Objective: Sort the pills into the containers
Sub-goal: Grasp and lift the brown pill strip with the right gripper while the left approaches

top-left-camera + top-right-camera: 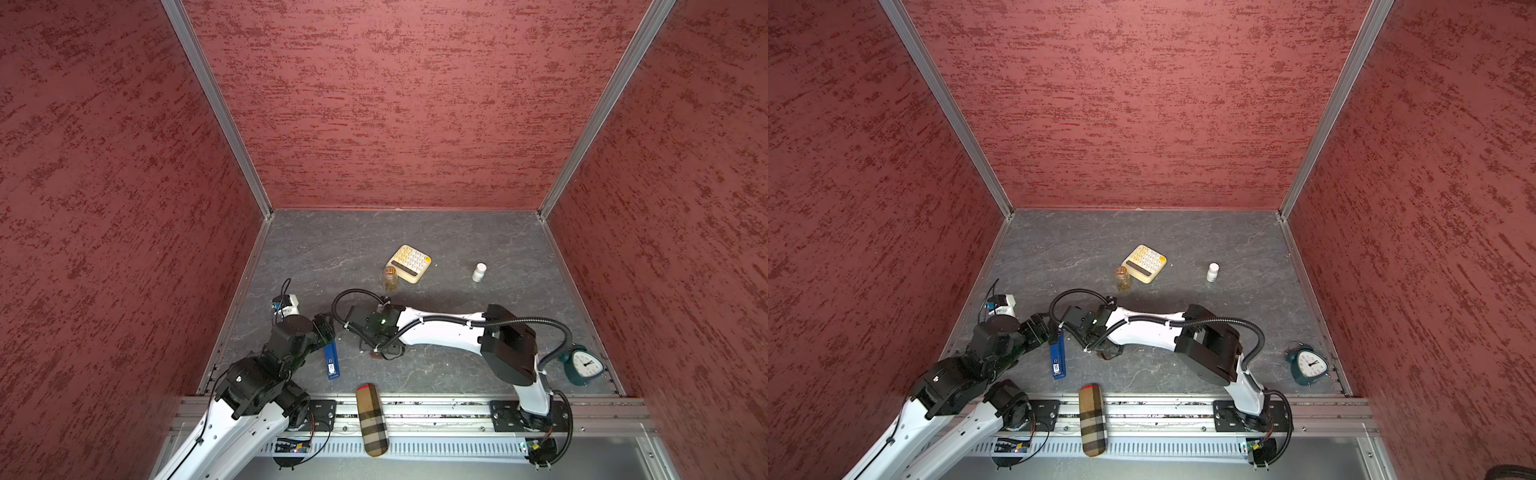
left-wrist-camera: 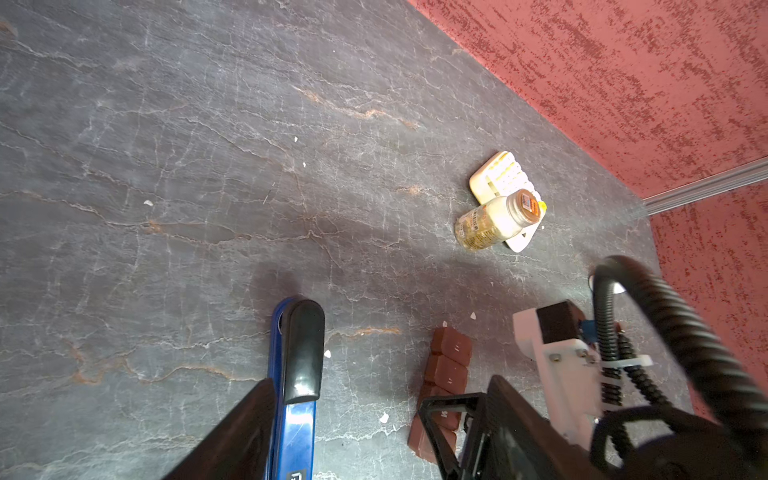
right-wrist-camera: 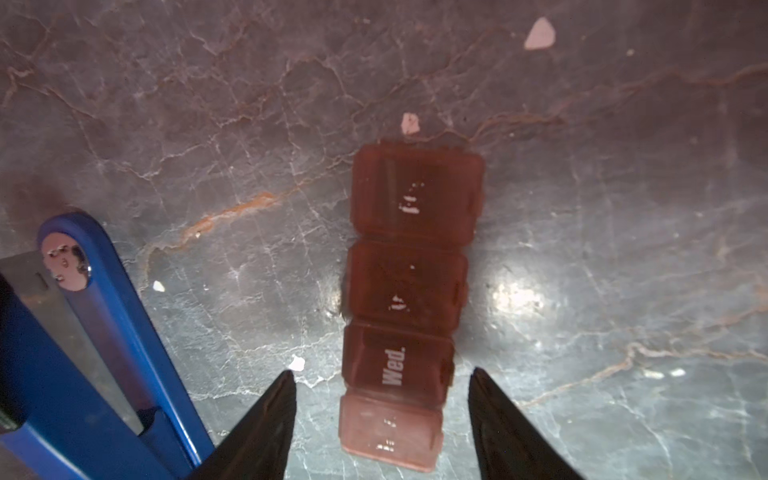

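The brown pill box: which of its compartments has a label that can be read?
The compartment marked "Wed.", level with the tips of the open right pincer. The other visible lids show only worn fragments of print.

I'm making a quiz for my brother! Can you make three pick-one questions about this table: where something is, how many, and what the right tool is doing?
1. Where is the amber bottle? A) right beside the calculator B) in a far corner C) held up in the air
2. How many bottles are standing up? A) one B) two C) four
3. What is the right tool doing? A) shut tight, holding nothing B) open, a jaw on each side of the brown pill box C) lifting the pill box high

Answers: 1 A, both top views show them side by side. 2 B, just the amber one and a white bottle. 3 B, the right wrist view shows a gap at each jaw.
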`<state>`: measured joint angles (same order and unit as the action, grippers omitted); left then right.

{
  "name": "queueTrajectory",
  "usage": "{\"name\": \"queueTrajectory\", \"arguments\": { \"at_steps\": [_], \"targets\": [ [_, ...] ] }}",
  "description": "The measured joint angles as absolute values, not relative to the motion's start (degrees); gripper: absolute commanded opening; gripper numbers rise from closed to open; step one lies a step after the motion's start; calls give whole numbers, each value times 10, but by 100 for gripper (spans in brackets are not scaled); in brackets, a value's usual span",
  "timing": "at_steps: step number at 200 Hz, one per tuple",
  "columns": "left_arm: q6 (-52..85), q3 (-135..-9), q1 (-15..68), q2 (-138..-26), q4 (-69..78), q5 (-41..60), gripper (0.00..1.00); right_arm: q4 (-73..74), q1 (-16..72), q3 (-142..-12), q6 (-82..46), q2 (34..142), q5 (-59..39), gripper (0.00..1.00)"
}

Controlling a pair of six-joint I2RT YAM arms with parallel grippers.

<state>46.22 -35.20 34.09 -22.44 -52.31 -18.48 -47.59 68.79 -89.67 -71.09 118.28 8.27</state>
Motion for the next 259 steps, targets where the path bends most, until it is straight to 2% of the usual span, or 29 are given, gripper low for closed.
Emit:
{"name": "queueTrajectory", "arguments": {
  "at_steps": [118, 169, 216, 259],
  "targets": [
    [460, -346, 341, -210, -518, -183, 80, -508, 678, -918, -672, 1208, 65, 59],
    [460, -346, 341, -217, -517, -181, 81, -502, 673, -914, -660, 1208, 54, 52],
    [459, -346, 341, -239, -505, -178, 80, -486, 667, -889, -654, 1205, 45, 41],
    [455, -346, 341, -274, -484, -162, 80, -476, 657, -855, -643, 1183, 45, 37]
  ]
}}
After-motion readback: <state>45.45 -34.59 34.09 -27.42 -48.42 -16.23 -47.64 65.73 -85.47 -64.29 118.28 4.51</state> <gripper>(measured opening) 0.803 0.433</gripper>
